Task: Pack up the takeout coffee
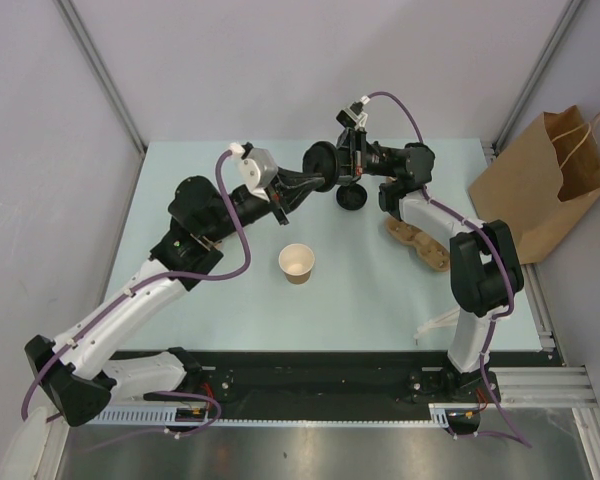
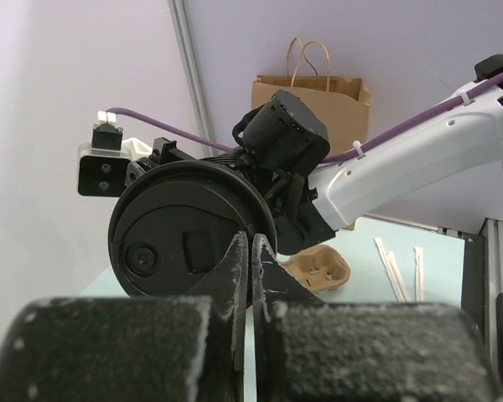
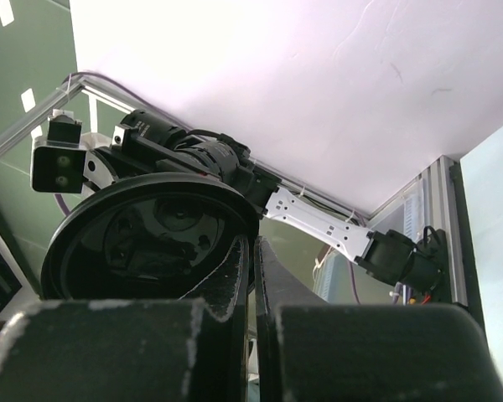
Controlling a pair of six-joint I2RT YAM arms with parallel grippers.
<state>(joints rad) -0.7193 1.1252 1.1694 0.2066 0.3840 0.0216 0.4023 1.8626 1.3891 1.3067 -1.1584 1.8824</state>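
Both of your tools are closed on the same thing. The left gripper (image 2: 251,244) pinches the rim of the black lid (image 2: 180,230) from one side and the right gripper (image 3: 251,249) pinches that rim from the other. The lid hangs in the air between them, standing on edge rather than flat. The takeout coffee (image 1: 297,263) is in neither grip. It stands upright on the table (image 1: 380,290), mouth up and long axis vertical, well apart from the lid on the side toward the arm bases, a little left of where the grippers meet. That puts your left arm slightly nearer to it. To cap it, I judge the lid must come down toward the bases and turn flat over the rim. Count one takeout coffee, one held lid, one pulp tray (image 1: 417,242) partly under the right arm, one paper bag (image 1: 545,185) off the table's right edge, and a few pale sticks (image 2: 394,268). A dark round thing (image 1: 352,197) on the table by the right wrist may be a second lid, but the top view is too poor to say.
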